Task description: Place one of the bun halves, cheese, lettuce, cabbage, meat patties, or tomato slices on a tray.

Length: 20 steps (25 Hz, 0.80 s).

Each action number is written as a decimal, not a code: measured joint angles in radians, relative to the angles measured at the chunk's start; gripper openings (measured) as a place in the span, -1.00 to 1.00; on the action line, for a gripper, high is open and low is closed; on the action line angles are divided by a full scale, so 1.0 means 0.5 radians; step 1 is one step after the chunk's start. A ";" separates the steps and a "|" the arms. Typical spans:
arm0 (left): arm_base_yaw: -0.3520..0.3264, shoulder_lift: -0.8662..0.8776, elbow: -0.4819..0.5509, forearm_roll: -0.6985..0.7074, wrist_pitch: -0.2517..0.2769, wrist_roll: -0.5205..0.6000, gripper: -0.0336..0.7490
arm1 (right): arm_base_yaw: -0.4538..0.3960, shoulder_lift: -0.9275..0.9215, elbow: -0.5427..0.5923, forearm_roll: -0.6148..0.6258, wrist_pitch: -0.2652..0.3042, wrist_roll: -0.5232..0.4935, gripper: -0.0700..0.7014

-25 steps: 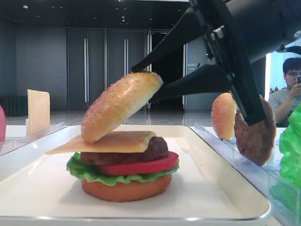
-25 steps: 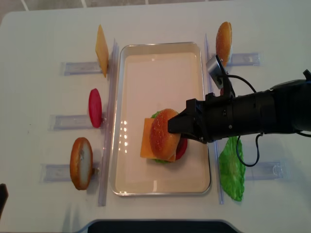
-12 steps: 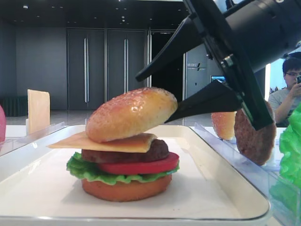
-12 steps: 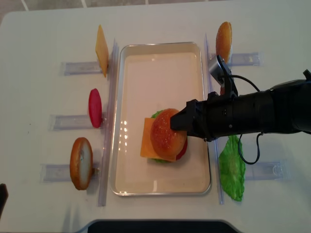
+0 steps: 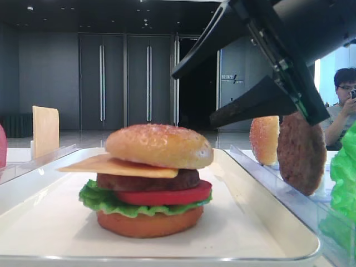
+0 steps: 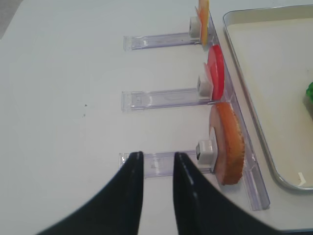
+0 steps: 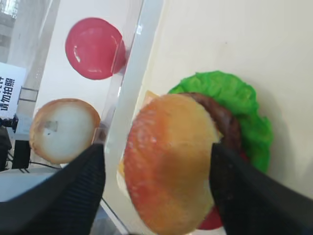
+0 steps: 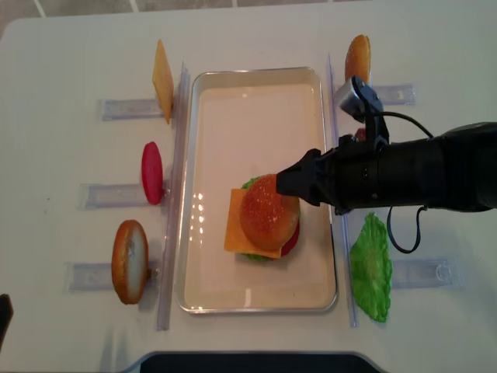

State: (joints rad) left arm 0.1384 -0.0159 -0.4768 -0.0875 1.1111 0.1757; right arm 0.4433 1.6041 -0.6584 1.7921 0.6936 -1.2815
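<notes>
Bun half point(image 5: 159, 146), the domed sesame top, sits on the stacked burger in the tray point(image 8: 213, 101), and the right pincer point(image 5: 192, 97) hangs just above and beside it with its jaws spread wide and nothing between them. In the right wrist view the 2 dark fingers point(image 7: 73, 191) flank the dome closely, so any sideways drift as the arm lifts could catch the crust and drag it off.

Below the dome, the cheese point(image 5: 114, 165) juts out to 1 side at a slant rather than lying flat, which I judge makes the top layer easy to slide. Under that come the meat patty point(image 5: 146, 181), the tomato slice point(image 5: 167, 196), the lettuce point(image 5: 103, 201) and the darker bottom bun point(image 5: 149, 222); a knock high up would likely tip the whole pile.

To the right of the tray, a clear rack point(image 5: 289, 200) holds a spare patty point(image 5: 301, 153) and a spare bun point(image 5: 263, 139) on edge, close to the arm's body, so a careless retreat could topple them.

Far off, the left pincer point(image 6: 157, 159) hovers over the worktop point(image 6: 63, 98), its jaws standing slightly apart with nothing held.
</notes>
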 joint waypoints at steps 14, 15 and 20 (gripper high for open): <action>0.000 0.000 0.000 0.000 0.000 0.000 -0.51 | 0.000 -0.481 0.000 -0.770 -0.374 0.365 0.38; 0.000 0.000 0.000 0.000 0.000 0.000 -0.51 | -0.011 -0.531 0.000 -1.008 -0.399 0.560 0.38; 0.000 0.000 0.000 0.000 0.000 0.000 -0.51 | -0.250 -0.789 0.000 -2.051 -0.292 1.538 0.34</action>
State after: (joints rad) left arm 0.1384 -0.0159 -0.4768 -0.0875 1.1111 0.1757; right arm 0.3180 1.2095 -0.6584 0.7668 0.5475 -0.5124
